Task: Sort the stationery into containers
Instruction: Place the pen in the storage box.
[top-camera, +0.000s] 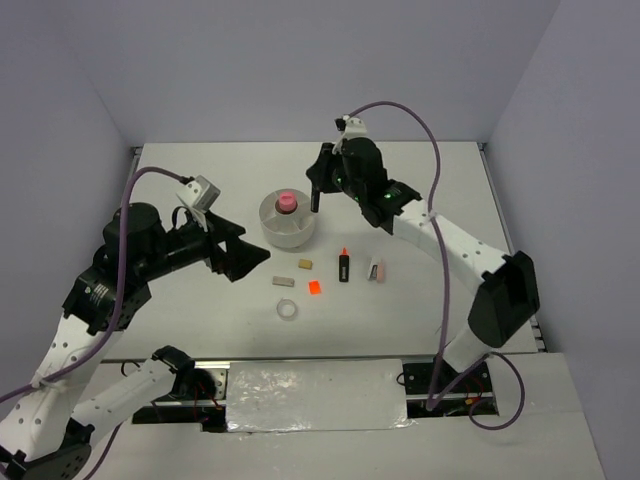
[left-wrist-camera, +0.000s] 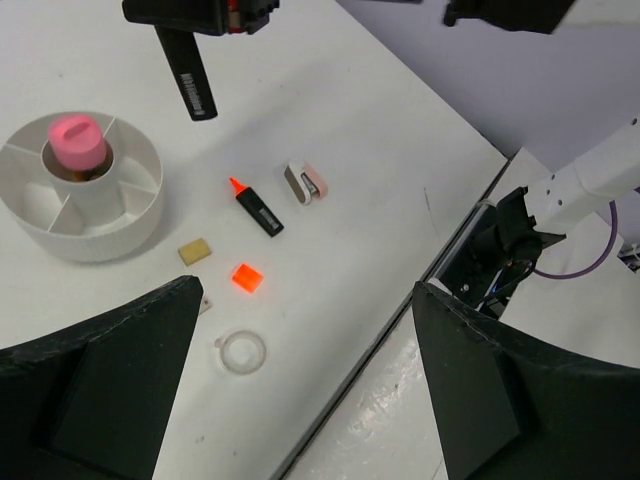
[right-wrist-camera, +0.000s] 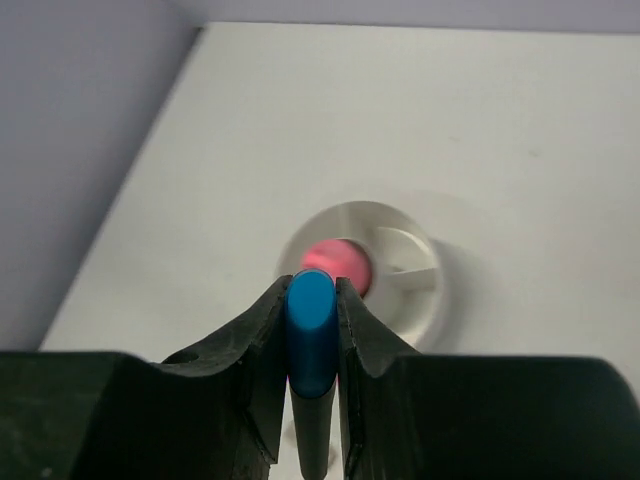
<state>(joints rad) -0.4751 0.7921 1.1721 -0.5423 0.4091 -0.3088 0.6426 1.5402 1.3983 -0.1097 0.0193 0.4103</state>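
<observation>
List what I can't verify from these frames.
- Right wrist: the right gripper's fingers hide the blue-capped marker's body; the tub is blurred, compartments unreadable.
- Left wrist: the left gripper's finger covers part of a pale piece.
- Top external: the tub's compartments are too small to check.

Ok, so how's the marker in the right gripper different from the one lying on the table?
The held marker has a blue cap; the table marker an orange one. The held marker hangs roughly upright, clamped in the right gripper; the table marker lies flat and free. Both have black bodies.
</observation>
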